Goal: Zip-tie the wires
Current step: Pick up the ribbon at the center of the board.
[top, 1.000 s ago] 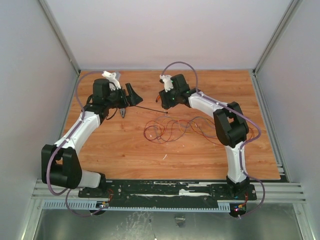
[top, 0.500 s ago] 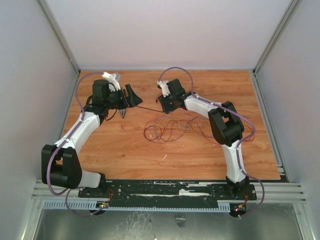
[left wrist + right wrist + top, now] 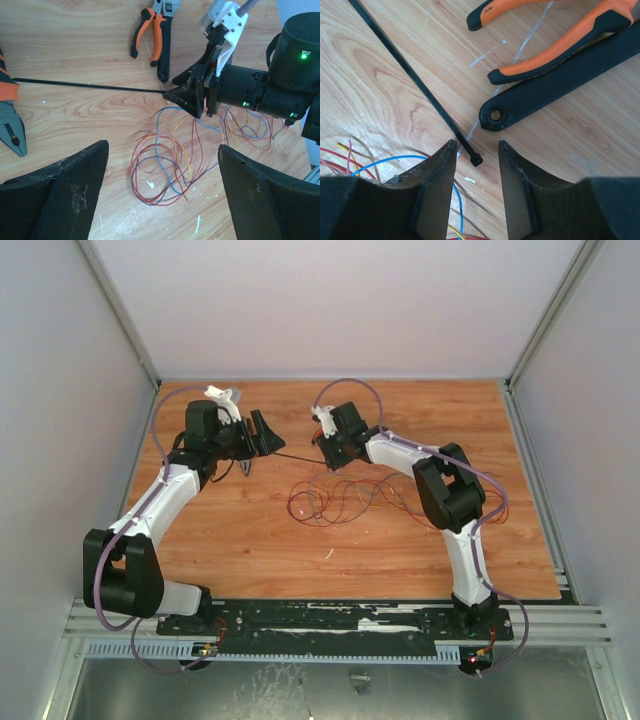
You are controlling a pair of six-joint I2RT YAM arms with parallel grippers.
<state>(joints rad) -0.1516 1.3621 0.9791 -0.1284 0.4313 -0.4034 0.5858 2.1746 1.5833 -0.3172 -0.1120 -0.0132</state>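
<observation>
The zip tie point(image 3: 415, 80) looks light, thin and springy, best pinched at its head, which the half-open, empty right pincer point(image 3: 476, 146) straddles while the left pincer point(image 3: 162, 150) gapes empty.

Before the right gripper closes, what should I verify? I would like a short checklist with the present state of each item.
1. Zip tie head lies between the fingers of the right gripper: ok.
2. Jaws gripping the tie: not ok, they stand apart on either side of it.
3. Wires out of the grip: cannot tell, a blue strand runs under the fingers.
4. Pliers apart from the tie's head: ok.
5. Left gripper open and empty, above the wires: ok.
</observation>
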